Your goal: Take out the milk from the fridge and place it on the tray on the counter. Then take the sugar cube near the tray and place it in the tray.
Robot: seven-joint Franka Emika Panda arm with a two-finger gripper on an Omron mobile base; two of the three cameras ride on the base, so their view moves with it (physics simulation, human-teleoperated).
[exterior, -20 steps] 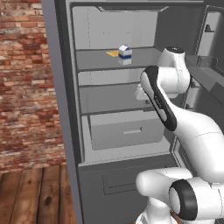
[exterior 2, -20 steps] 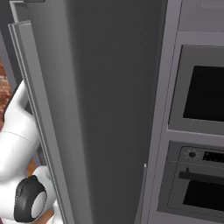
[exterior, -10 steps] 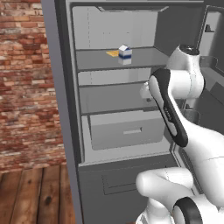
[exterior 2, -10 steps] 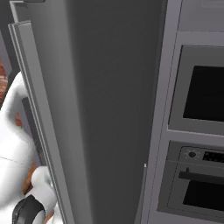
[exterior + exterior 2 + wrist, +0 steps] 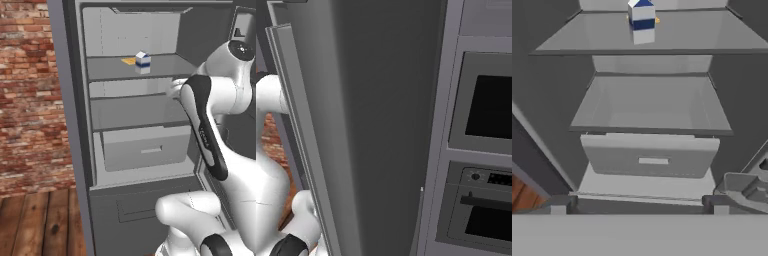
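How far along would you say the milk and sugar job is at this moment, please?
Done: the tall grey fridge stands open. In hand: the open end effector faces the shelves, holding nothing. Left: the small white, blue-banded milk carton sits on the upper shelf; the tray and sugar steps follow.

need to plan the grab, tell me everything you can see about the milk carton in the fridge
The milk is a small carton, white with a dark blue band around its middle and a gabled top that looks blue from the hand view. It looks like smooth card. It stands upright and closed on the upper shelf of the open fridge, about mid-width and set back from the front edge. A flat yellow-orange item lies just beside it. Only the shelf touches it.
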